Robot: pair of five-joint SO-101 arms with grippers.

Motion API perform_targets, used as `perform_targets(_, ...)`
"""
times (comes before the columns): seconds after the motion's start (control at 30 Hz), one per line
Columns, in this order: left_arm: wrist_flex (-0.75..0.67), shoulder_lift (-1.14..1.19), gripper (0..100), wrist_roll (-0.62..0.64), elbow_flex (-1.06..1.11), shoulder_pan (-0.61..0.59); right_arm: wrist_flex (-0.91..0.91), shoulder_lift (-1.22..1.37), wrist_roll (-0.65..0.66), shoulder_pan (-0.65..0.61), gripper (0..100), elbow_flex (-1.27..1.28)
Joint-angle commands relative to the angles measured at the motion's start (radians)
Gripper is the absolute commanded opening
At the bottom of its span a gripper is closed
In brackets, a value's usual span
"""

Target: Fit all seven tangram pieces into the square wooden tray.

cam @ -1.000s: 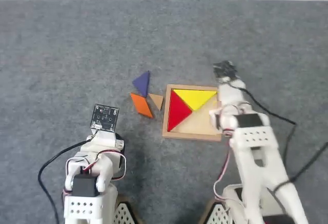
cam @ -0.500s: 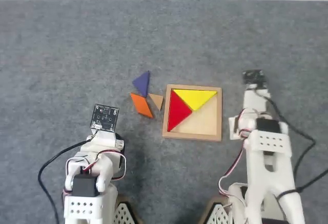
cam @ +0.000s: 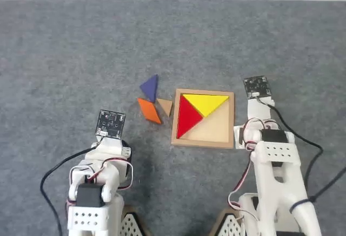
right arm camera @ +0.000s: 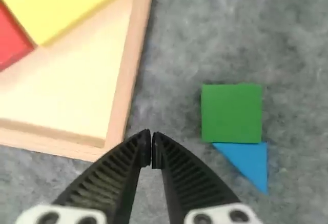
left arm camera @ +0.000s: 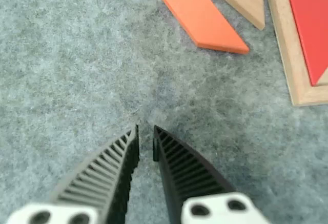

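The square wooden tray (cam: 203,140) holds a red triangle (cam: 187,116) and a yellow triangle (cam: 205,103); the rest of its floor is bare wood. Left of it on the felt lie a dark blue triangle (cam: 150,87), an orange parallelogram (cam: 148,110) and a wood-coloured triangle (cam: 164,106). My left gripper (left arm camera: 146,130) is slightly open and empty over bare felt, short of the orange parallelogram (left arm camera: 205,21). My right gripper (right arm camera: 151,137) is shut and empty just off the tray's rim (right arm camera: 128,80), beside a green square (right arm camera: 231,113) and a light blue triangle (right arm camera: 247,162).
Grey felt covers the whole table (cam: 81,47), with open room at the back and far left. The left arm (cam: 100,176) stands at the front left and the right arm (cam: 273,160) at the front right, close to the tray's right side.
The right arm has swung rightward off the tray's right edge, then come back a little toward it and lower in the high view. The left arm has stayed still.
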Motion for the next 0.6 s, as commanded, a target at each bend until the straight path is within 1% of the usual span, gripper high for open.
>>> perform_targets(0.0,0.005,-0.017,5,-0.008,-0.005,-0.005,0.042,-0.039,0.008,0.012,0.9,-0.064)
perform_targets(0.1,0.005,-0.017,5,-0.008,-0.005,-0.005,0.05,-0.039,-0.014,0.061,1.0,-0.097)
perform_targets(0.2,0.005,-0.017,5,-0.008,-0.005,-0.005,0.051,-0.039,-0.012,0.136,1.1,-0.117)
perform_targets(0.23,0.005,-0.017,5,-0.008,-0.005,-0.005,0.062,-0.038,0.006,0.16,1.9,-0.123)
perform_targets(0.3,0.005,-0.017,5,-0.008,-0.005,-0.005,0.131,-0.025,0.044,0.199,6.6,-0.164)
perform_targets(0.4,0.005,-0.017,5,-0.008,-0.005,-0.005,0.179,-0.025,0.075,0.206,12.8,-0.229)
perform_targets(0.5,0.005,-0.017,5,-0.008,-0.005,-0.005,0.186,-0.025,0.157,0.206,13.3,-0.292)
perform_targets(0.57,0.005,-0.017,5,-0.008,-0.005,-0.005,0.226,-0.022,0.218,0.208,13.5,-0.324)
